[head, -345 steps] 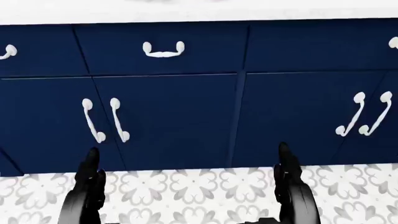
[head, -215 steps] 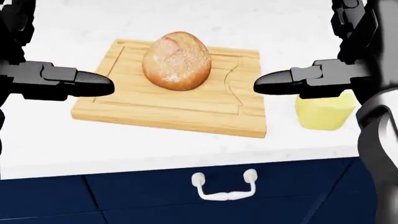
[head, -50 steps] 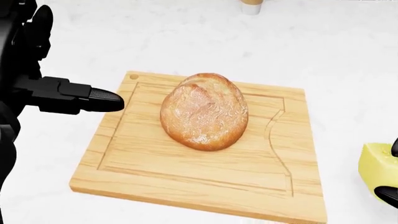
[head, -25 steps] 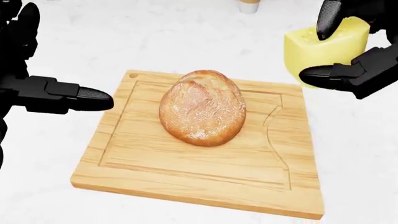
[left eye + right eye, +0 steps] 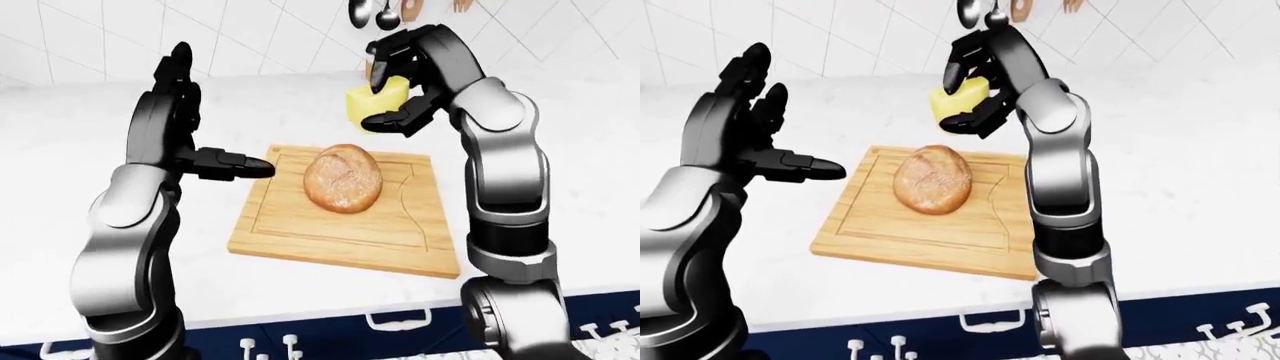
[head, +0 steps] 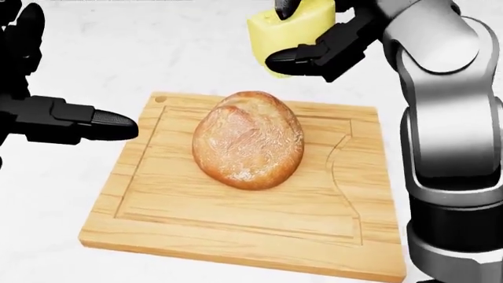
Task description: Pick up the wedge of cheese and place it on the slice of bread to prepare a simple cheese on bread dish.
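We are mid-carry: our right hand [image 6: 311, 35] grips the pale yellow cheese wedge [image 6: 287, 26] aloft, above the round crusty bread loaf [image 6: 247, 140] on the wooden cutting board [image 6: 236, 230]. Our left hand [image 5: 185, 135] hangs spread, empty. Next, we judge: lower onto the loaf, release.

We see a white bench [image 6: 157, 53] with dark blue cabinet fronts [image 5: 330, 346] and white handles [image 5: 398, 321] beneath its near edge. A wooden cutting board [image 6: 157, 206] lies flat on it, near that edge, and a round bread loaf [image 6: 247, 140] rests on the board's middle.
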